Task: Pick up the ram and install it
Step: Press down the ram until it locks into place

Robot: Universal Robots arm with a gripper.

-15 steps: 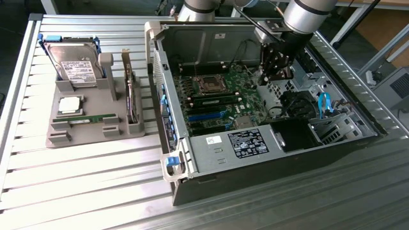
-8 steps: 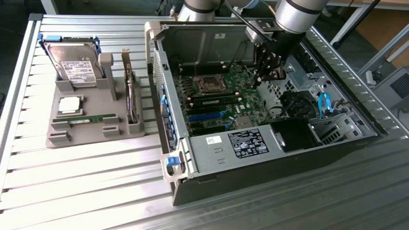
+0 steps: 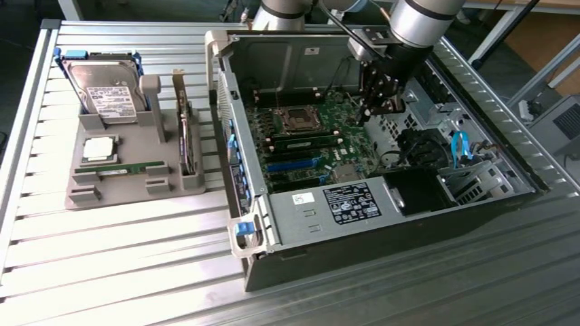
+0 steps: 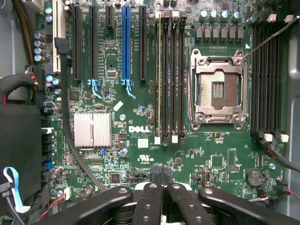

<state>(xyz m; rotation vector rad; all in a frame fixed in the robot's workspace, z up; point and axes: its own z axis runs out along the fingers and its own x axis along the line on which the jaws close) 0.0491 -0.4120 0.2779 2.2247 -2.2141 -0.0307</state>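
Ram (image 3: pixel 308 144) sits in a slot on the motherboard (image 3: pixel 317 153), a green stick lying just below the empty processor socket (image 3: pixel 297 120) near the centre of the exterior view. Seated flat in its slot, it looks installed already, though I can't tell whether the latches have clicked home. The wrist view shows it too, as a green-edged strip (image 4: pixel 158 79) standing in the bank of black slots beside the open socket (image 4: pixel 218 89).

Up in the upper right of the exterior view, the gripper (image 3: pixel 384 102) hangs over the open computer case (image 3: pixel 507 153), clear of the board and apart from the ram. Its fingers (image 4: pixel 159 180) are pressed together with nothing between them, tips meeting at the bottom centre of the wrist view. By my read, the camera looks straight down on the board because the arm is squared up above it.

Over on the exterior view's left, the grey holder tray (image 3: pixel 136 197) carries the spare parts upright or flat in their own pockets so each can be grabbed cleanly: a hard drive (image 3: pixel 107 95) standing at the back, a silver processor chip (image 3: pixel 98 149) lying flat, and another green stick (image 3: pixel 122 168) lying along the front channel.
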